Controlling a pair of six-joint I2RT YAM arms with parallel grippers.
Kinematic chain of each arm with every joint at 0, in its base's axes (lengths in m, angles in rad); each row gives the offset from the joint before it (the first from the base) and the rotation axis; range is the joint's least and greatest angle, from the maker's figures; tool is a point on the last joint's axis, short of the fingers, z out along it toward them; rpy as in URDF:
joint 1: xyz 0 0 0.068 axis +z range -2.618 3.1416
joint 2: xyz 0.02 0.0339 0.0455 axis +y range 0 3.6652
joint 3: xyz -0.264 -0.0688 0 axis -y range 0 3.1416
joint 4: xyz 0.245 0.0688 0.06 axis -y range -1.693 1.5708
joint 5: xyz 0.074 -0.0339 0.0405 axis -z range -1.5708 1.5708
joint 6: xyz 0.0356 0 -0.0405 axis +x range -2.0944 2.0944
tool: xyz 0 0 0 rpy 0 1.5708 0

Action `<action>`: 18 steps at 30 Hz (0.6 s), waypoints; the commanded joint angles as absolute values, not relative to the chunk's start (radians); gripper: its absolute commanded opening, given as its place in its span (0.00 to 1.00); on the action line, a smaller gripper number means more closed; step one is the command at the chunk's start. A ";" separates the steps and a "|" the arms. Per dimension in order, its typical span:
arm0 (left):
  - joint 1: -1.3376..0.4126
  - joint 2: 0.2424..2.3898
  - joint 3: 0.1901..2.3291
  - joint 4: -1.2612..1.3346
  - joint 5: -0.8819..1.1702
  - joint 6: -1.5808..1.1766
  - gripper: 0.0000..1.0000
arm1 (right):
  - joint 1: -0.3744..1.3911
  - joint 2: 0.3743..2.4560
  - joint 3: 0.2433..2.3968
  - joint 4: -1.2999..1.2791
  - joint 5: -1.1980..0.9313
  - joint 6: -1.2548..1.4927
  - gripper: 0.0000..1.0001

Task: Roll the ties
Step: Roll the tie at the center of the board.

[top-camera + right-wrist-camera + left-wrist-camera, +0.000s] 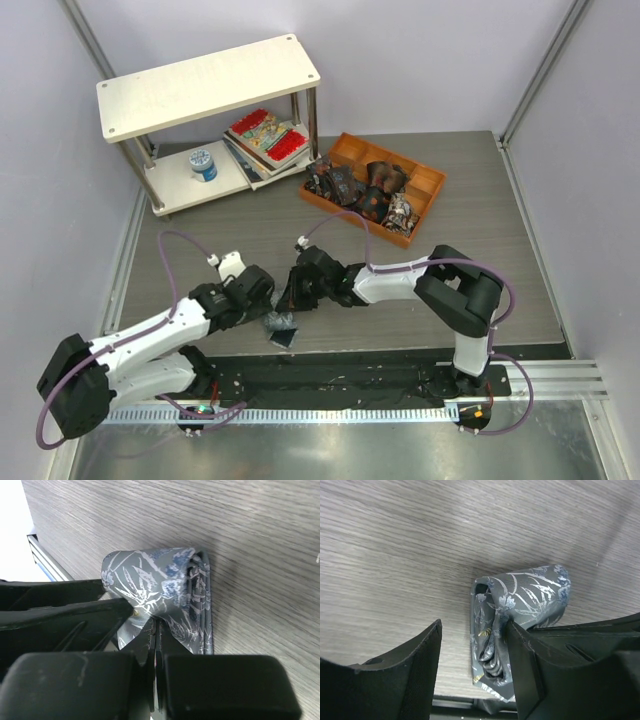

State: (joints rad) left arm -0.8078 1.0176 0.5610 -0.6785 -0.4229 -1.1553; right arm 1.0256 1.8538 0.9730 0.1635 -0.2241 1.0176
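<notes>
A grey-blue tie with a pale leaf print (281, 327) lies partly rolled on the grey wood table near its front edge. In the left wrist view the roll (520, 595) sits between my left gripper's open jaws, touching the right finger (530, 670); the left finger (415, 680) stands apart from it. My left gripper (475, 630) (262, 300) is open. My right gripper (157, 630) (296, 292) is shut, pinching a fold of the same tie (165, 585) at its tips. Several small dark rolled ties (372, 190) lie in the orange tray.
The orange tray (425, 178) stands at the back right. A white two-level shelf (205, 85) at the back left holds red-patterned books (268, 135) and a blue-and-white tin (203, 163). A black strip (350, 375) runs along the table's front edge.
</notes>
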 commanded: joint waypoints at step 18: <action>-0.773 0.890 0.278 -0.394 -0.226 -1.242 0.47 | 1.017 1.851 0.994 0.126 -0.209 1.017 0.04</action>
